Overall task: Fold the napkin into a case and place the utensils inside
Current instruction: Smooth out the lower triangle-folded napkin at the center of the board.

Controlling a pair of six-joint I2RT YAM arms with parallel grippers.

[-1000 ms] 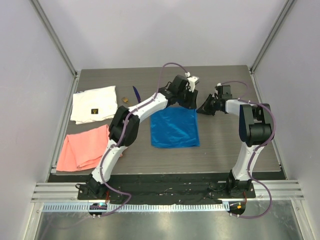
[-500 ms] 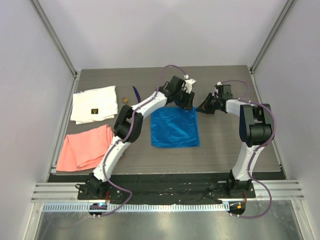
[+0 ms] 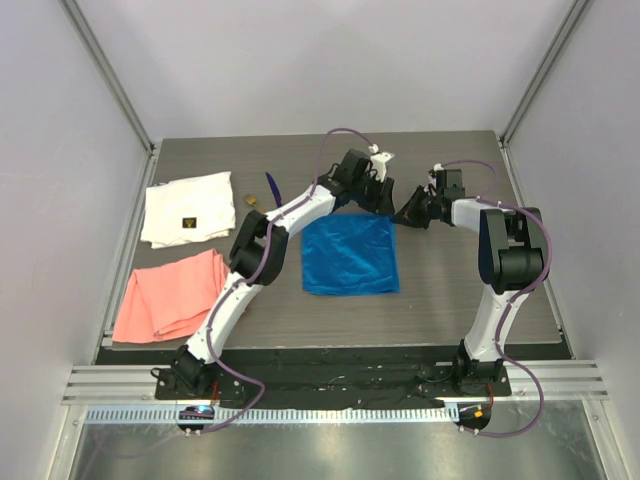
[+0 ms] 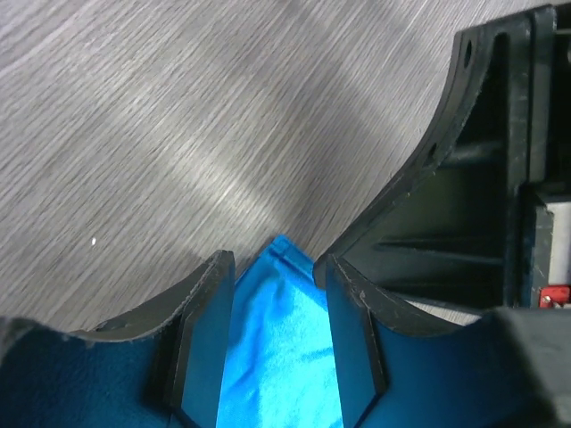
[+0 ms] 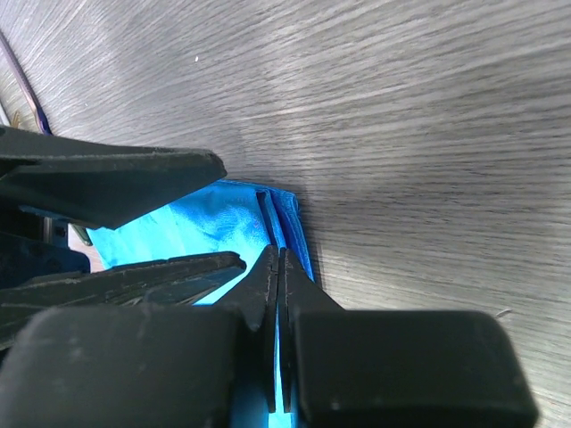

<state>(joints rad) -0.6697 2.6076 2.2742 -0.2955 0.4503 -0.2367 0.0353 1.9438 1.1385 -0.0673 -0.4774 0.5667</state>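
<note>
Overhead, top external view: napkin (image 3: 350,255) lies flat and folded mid-table (image 3: 450,290). Left end effector (image 3: 378,203) and right end effector (image 3: 405,216) meet at its far right corner. Utensils (image 3: 270,186) rest close together, left of centre.

Left wrist view: left end effector (image 4: 275,330) released, fingers (image 4: 203,343) straddling a napkin corner.

Right wrist view: right end effector (image 5: 279,267) clenched on the napkin's edge.

Risk: with one side unclamped, a lift would likely drag the cloth askew. The thin edge could also slip free and spoil the fold.

Cloths, three: blue napkin (image 3: 350,255), white cloth (image 3: 188,208), pink cloth (image 3: 168,295). Utensils, two: purple utensil (image 3: 269,185), tan-tipped utensil (image 3: 249,199).
</note>
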